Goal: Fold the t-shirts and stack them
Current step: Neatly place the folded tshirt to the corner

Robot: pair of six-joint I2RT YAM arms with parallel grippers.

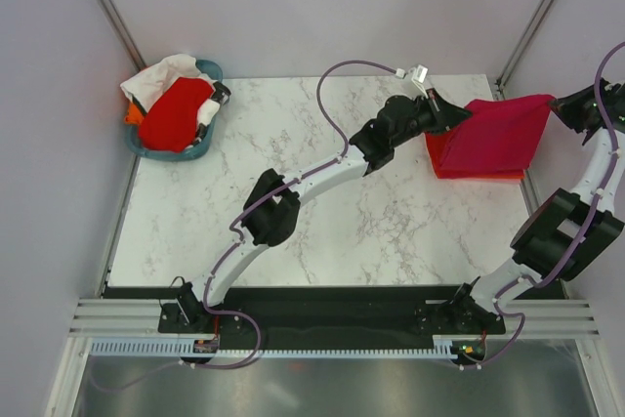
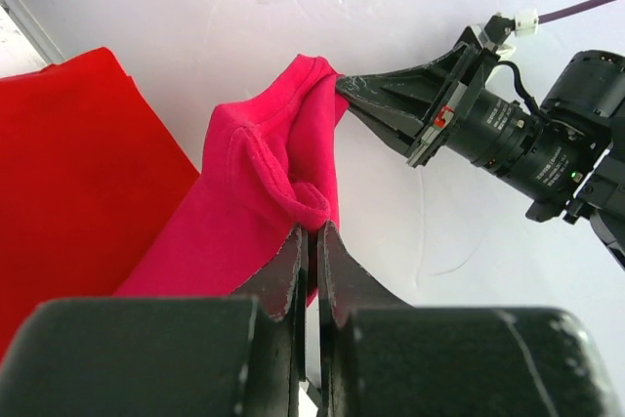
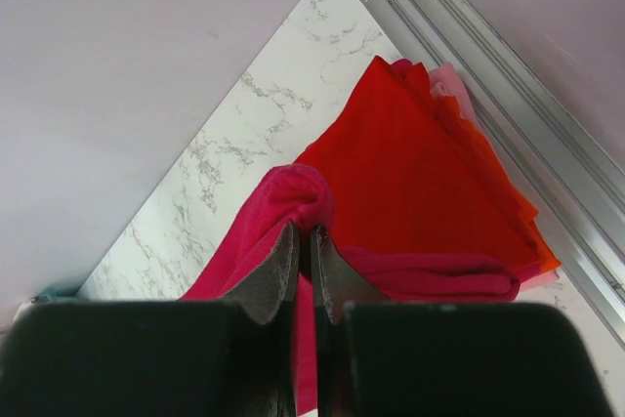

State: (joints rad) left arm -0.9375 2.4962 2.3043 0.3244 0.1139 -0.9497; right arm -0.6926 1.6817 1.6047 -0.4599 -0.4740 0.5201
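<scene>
While a red shirt (image 1: 176, 114) lies in the basket (image 1: 178, 155) at the far left, my left end effector (image 2: 312, 233) is clamped on the left edge of the crimson shirt (image 1: 508, 132). That shirt hangs stretched above the red stack (image 1: 477, 174) at the desk's (image 1: 371, 212) far right. My right end effector (image 3: 305, 237) is pinched on the opposite edge. I judge the cotton light, limp and prone to sagging between holds. I'd grip bunched hems or corners, hold it taut, and lower it evenly.
</scene>
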